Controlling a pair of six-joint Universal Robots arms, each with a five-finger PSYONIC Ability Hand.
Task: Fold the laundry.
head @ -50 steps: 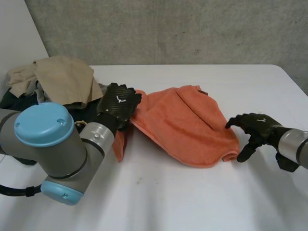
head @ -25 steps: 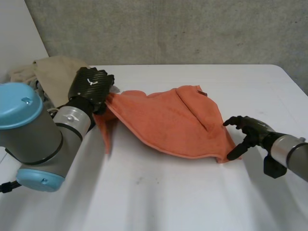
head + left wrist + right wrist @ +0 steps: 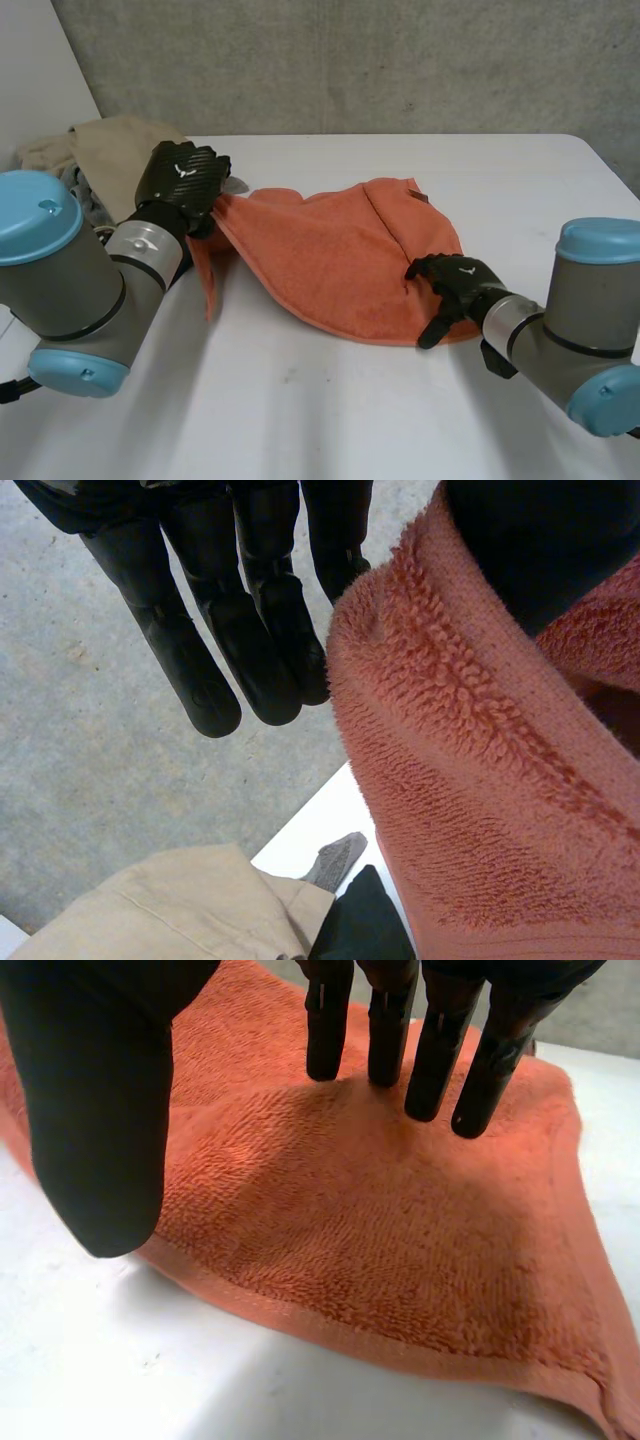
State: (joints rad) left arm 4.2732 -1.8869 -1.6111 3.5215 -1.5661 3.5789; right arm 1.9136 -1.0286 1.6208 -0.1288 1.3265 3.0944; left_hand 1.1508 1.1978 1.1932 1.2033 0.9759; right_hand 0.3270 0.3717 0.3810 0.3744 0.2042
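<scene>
An orange towel lies spread across the middle of the white table. Its left corner is lifted off the surface. My left hand holds that corner, and a short flap hangs down below it. In the left wrist view the towel's edge is pinched between the thumb and the straight fingers. My right hand is over the towel's near right part, by the front edge. In the right wrist view its fingers are straight, their tips at the towel, and the thumb is spread apart over the hem.
A pile of laundry sits at the table's far left, with a beige cloth on top and dark cloth beneath. The left wrist view shows the beige cloth and a dark piece below the hand. A concrete wall stands behind the table.
My left hand has pulled the towel's left corner further left and back, stretching the cloth. My right hand has moved left from the towel's right tip onto its near right part.
</scene>
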